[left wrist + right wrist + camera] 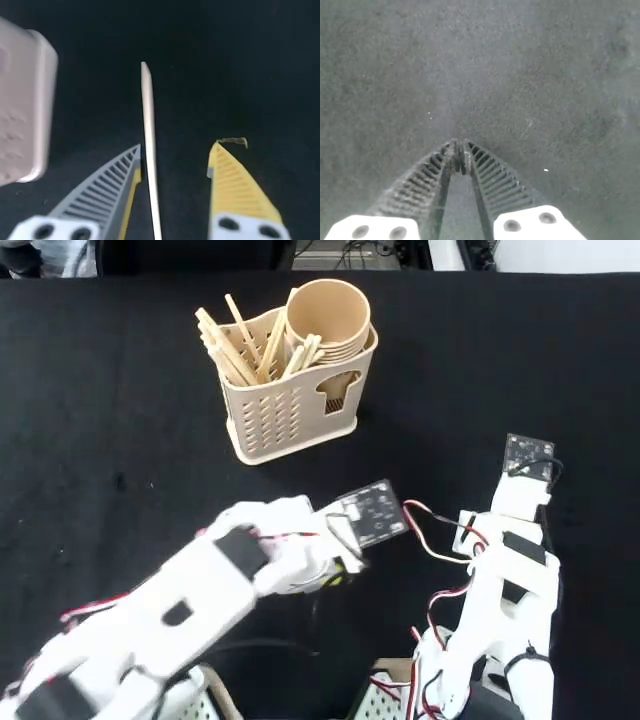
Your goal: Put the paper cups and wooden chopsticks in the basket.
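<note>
On black cloth, left pincer gapes wide above a chopstick.

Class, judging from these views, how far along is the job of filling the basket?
Done: stacked paper cups and several chopsticks stand in the basket. Not yet in hand: one chopstick lies below the open fingers of the left gripper. Left: getting it in. The right gripper is shut, empty.

A black worktop ran to every edge but the far one. Beyond its far edge lay a tangle of dark cables, and a pale surface showed past the far right corner.
</note>
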Motion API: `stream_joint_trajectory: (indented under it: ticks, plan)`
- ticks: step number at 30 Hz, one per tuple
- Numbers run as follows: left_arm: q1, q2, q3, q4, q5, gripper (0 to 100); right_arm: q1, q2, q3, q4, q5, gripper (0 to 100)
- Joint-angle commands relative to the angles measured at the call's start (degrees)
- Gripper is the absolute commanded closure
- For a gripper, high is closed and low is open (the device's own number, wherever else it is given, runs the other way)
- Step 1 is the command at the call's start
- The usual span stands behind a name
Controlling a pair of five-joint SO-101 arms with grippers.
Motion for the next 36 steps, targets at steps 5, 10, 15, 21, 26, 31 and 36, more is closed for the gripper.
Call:
stream_joint_trajectory:
  ticks: [5, 10, 15, 21, 26, 31, 36]
  plan:
    - [-1.10, 26.64, -20.88, -2.81, -0.53, 78, 1.05, 0.04, -3.74, 2.29, -1.49, 97.4]
    - [-3.30, 34.46, -28.53, -3.52, 0.35, 78, 4.84, 0.04, -4.18, 2.29, -1.76, 97.4]
    - [-4.00, 46.33, -34.07, -8.26, 2.29, 78, 4.75, 0.04, -4.18, 2.37, -1.76, 97.3]
    - [-7.78, 56.09, -42.77, -8.26, 6.15, 78, 2.20, 0.04, -4.18, 3.25, -1.41, 97.3]
    - [-8.40, 59.69, -44.44, -8.18, 6.33, 79, 2.29, 0.04, -4.44, 3.08, -1.41, 97.3]
    - [-6.99, 59.69, -44.62, -6.15, 5.98, 87, 2.29, 0.04, -4.35, 3.08, -1.49, 97.3]
    - [-6.90, 59.69, -44.62, -3.69, 5.98, 91, 2.29, 0.04, -4.26, 3.08, -1.58, 97.3]
